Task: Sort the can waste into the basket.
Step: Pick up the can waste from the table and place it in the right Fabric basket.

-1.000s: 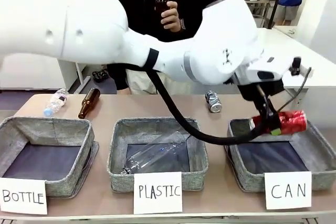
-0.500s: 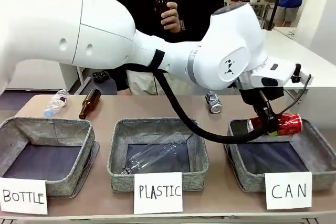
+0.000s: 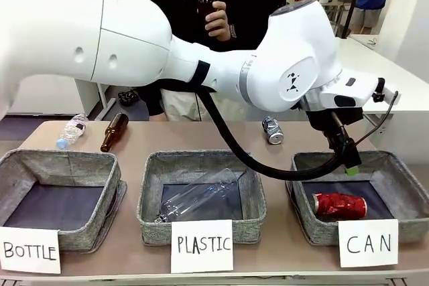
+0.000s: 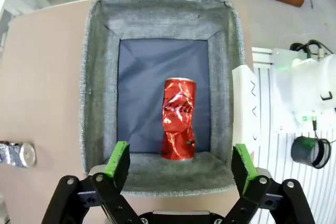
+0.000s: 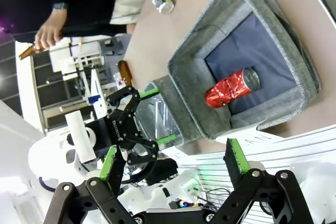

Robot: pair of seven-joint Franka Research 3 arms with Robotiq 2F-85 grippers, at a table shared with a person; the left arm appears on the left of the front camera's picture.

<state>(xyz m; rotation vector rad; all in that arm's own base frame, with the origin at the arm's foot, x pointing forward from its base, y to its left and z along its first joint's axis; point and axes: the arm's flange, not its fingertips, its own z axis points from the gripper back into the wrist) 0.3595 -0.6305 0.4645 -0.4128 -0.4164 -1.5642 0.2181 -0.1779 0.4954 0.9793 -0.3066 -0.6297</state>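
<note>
The red can (image 4: pixel 178 118) lies on its side inside the CAN basket (image 4: pixel 100 87), and the left hand (image 4: pixel 181 162) hangs spread wide and empty just above it. The silver can (image 3: pixel 271 129) sits on the worktop (image 3: pixel 201 138) behind. Reaching for it, the arm's cable could snag the basket rim. The right hand (image 5: pixel 176 161) is released too.

A tan wooden table (image 3: pixel 201 137) is filling the foreground. Behind it a white worktable (image 3: pixel 375 65) is standing at the right, a white cabinet (image 3: pixel 40 92) at the left, and grey floor (image 3: pixel 20 125) is showing between them.
</note>
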